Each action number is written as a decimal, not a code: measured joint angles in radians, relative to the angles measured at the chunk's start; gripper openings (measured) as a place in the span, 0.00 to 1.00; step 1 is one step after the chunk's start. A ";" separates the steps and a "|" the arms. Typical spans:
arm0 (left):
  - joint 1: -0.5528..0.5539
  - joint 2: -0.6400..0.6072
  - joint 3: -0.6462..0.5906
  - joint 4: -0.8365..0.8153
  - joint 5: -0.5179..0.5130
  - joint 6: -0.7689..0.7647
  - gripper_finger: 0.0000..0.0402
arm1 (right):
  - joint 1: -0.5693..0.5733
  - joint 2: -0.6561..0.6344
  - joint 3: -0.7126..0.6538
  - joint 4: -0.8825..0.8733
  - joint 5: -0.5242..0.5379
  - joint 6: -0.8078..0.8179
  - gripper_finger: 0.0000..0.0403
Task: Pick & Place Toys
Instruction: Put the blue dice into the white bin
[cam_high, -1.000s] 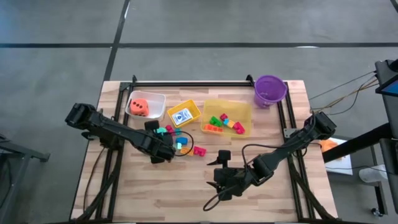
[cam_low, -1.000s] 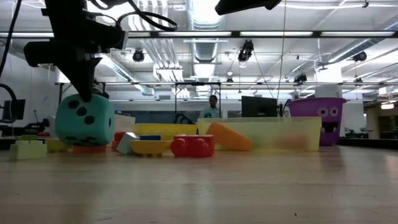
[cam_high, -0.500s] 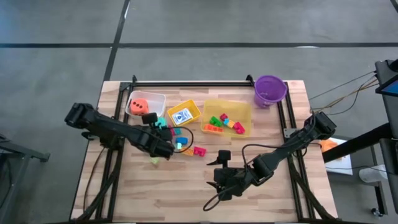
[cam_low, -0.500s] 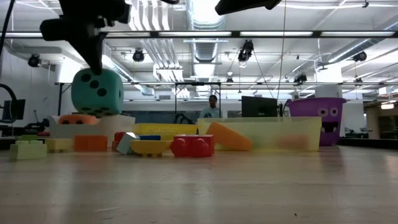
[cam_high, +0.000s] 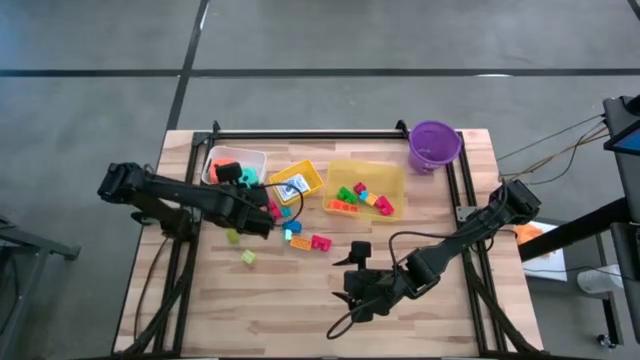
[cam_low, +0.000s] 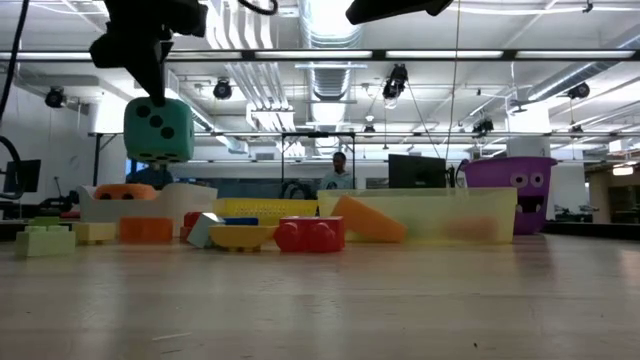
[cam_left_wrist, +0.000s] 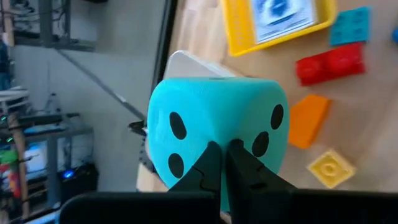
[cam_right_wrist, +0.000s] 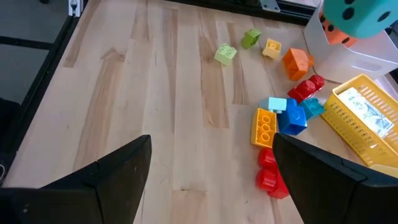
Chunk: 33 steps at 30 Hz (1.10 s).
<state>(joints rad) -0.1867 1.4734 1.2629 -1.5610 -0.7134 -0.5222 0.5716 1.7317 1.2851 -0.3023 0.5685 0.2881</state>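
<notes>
My left gripper (cam_high: 252, 192) is shut on the teal dotted die (cam_left_wrist: 217, 124), which hangs in the air over the clear bin (cam_high: 238, 160) at the far left. The orange die (cam_right_wrist: 339, 36) lies in that bin. The low view shows the teal die (cam_low: 158, 130) well above the table. Loose bricks (cam_high: 300, 238) lie on the wood in front of the bins, with two green ones (cam_high: 248, 257) nearer the left. The blue-white card box (cam_high: 294, 184) lies in a small yellow bin. My right gripper (cam_high: 351, 276) is open and empty over the table's near middle. My left gripper pinches the die between its two fingers (cam_left_wrist: 211, 158), at the edge where two dotted faces meet (cam_left_wrist: 225, 138). The fingers stand close together. They come from above, pointing down (cam_low: 152, 92). The die hangs below them, slightly tilted and lifted clear of the table and the bin.
A larger yellow bin (cam_high: 392, 172) holding several bricks stands at the far middle. The purple bucket (cam_high: 434, 145) stands at the far right. There is bare wood along the near edge and at the right. A person stands far off in the room (cam_low: 343, 170).
My left gripper has risen and gone toward the table's far edge and a little left, carrying the teal die. The die was low beside the bricks and now hangs clear above the clear bin. The green bricks it stood over now show.
</notes>
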 joint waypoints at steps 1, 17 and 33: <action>0.014 0.000 0.000 -0.005 -0.004 0.012 0.00 | 0.000 0.000 0.000 0.000 0.000 0.000 0.82; 0.220 -0.006 -0.071 0.146 -0.076 0.255 0.00 | 0.000 0.000 0.000 0.000 -0.001 0.000 0.82; 0.344 -0.006 -0.150 0.360 -0.049 0.418 0.00 | 0.000 0.000 0.000 0.000 -0.002 -0.003 0.82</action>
<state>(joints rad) 0.1577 1.4670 1.1131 -1.2010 -0.7621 -0.1039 0.5718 1.7317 1.2846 -0.3027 0.5667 0.2852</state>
